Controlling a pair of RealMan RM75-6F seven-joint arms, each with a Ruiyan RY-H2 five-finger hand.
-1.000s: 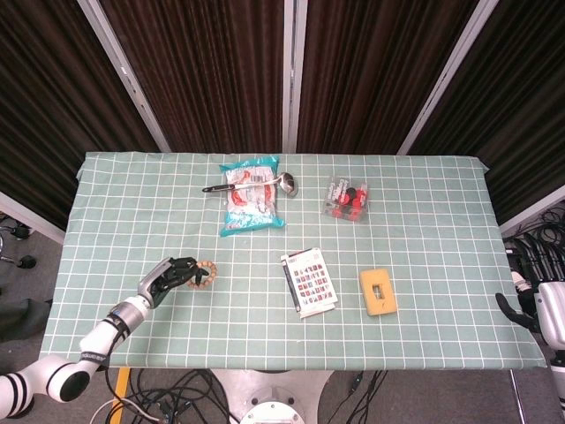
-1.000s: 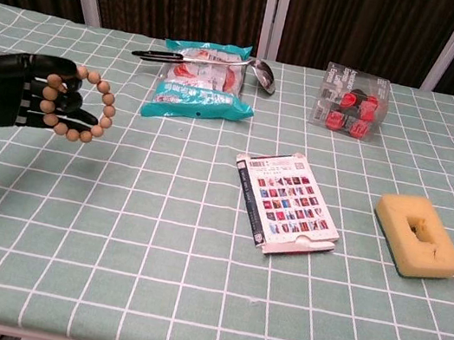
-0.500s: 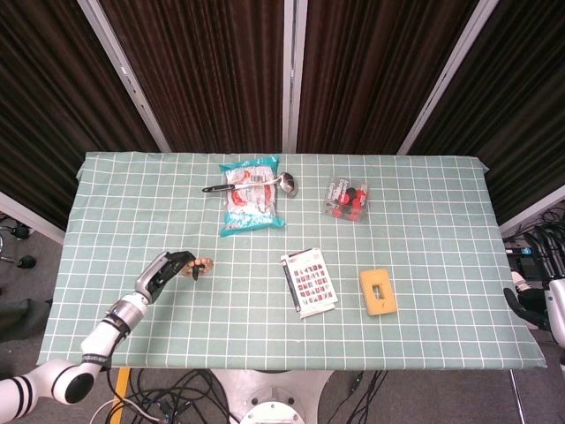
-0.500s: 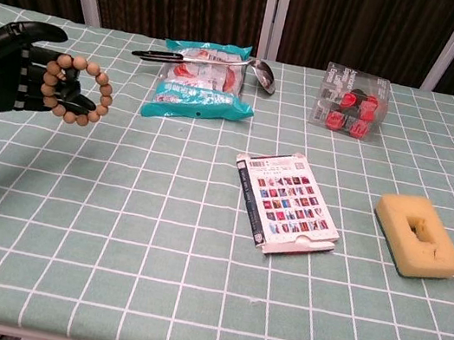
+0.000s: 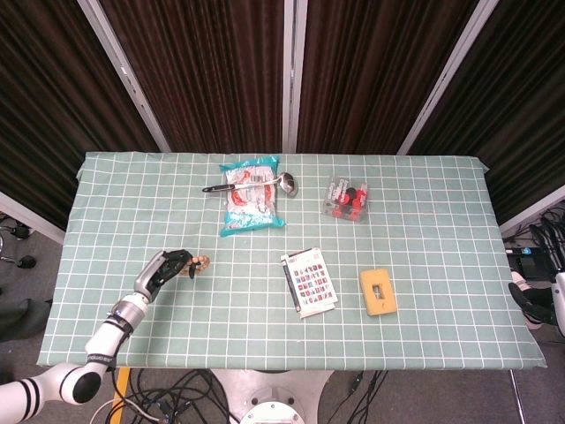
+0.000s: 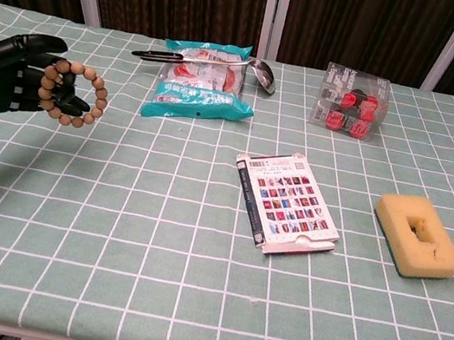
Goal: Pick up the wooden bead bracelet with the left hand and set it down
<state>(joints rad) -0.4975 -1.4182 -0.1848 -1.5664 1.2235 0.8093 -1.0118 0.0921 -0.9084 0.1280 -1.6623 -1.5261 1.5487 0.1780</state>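
My left hand (image 6: 5, 80) is at the left side of the table, above the cloth, and pinches the wooden bead bracelet (image 6: 71, 93), which hangs as an upright ring in front of its fingers. In the head view the same left hand (image 5: 168, 268) shows near the table's front left, with only a few beads of the bracelet (image 5: 200, 262) visible past it. My right hand (image 5: 538, 305) is off the table's right edge, raised and mostly out of frame; I cannot make out how its fingers lie.
A teal snack bag (image 6: 201, 84) with a metal ladle (image 6: 204, 59) across it lies at the back. A clear box of red items (image 6: 350, 102) stands back right. A card pack (image 6: 286, 202) and a yellow sponge (image 6: 419, 236) lie in the middle right.
The left hand is still in nearly the same place with the bracelet, its upper fingers now stretched out. The right hand has slid further out of the frame.
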